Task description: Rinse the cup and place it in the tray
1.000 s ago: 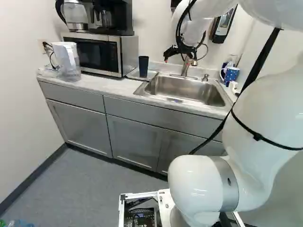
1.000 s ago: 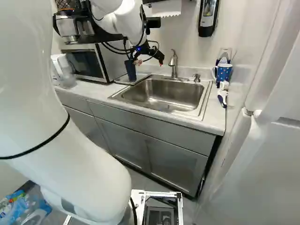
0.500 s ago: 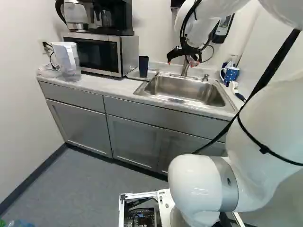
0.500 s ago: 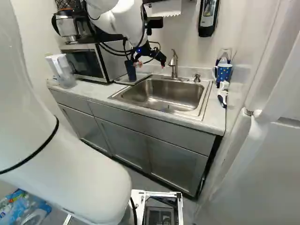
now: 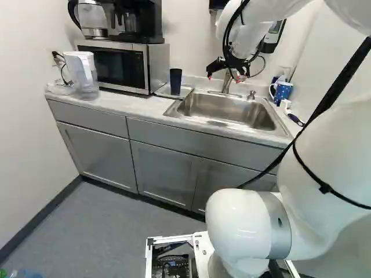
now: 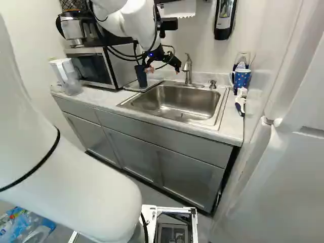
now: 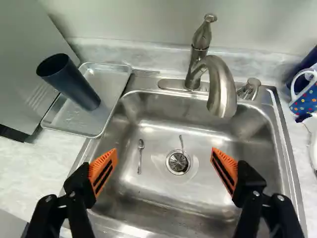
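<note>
Gripper (image 5: 225,77) spread wide above the sink (image 7: 158,191)!

Orange pads (image 7: 103,171) are held well apart, and the basin is framed between them. Over to the dark blue cup (image 7: 79,89): it is seen standing on the metal tray (image 7: 77,125), which is set between the sink and the microwave (image 5: 119,66) (cosy corner, that). Beneath the gripper, a small spoon (image 7: 140,153) is spotted in the basin near the drain (image 7: 178,162). Ahead, the basin is overhung by the curved faucet (image 7: 223,87).

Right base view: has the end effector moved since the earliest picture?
Yes, slightly: the end effector has shifted right, closer to the faucet, and a little lower.
</note>
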Robot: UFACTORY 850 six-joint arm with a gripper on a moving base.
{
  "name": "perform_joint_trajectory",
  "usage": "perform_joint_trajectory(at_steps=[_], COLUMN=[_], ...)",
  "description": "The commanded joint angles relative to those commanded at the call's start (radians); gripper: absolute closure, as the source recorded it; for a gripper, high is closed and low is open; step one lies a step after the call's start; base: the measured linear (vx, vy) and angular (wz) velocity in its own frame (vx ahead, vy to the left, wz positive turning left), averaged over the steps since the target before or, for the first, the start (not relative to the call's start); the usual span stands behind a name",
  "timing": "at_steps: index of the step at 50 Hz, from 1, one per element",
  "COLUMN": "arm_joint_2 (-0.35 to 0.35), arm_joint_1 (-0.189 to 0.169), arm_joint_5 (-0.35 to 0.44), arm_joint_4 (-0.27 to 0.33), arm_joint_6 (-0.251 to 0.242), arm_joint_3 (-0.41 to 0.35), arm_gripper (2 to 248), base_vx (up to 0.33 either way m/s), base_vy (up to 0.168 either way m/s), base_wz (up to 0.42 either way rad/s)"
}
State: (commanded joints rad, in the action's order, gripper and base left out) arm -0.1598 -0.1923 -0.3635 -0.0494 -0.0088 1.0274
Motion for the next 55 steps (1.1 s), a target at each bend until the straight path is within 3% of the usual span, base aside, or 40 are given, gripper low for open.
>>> perform_joint_trajectory(at_steps=[55], arm_joint_2=[0.0], arm_joint_1=[0.0], arm_joint_5=[0.0], arm_joint_4=[0.0], arm_joint_6=[0.0], arm_joint_3=[0.0], arm_gripper=[3], base_vx=[-0.005], base_vy=[0.002], base_wz=[0.0])
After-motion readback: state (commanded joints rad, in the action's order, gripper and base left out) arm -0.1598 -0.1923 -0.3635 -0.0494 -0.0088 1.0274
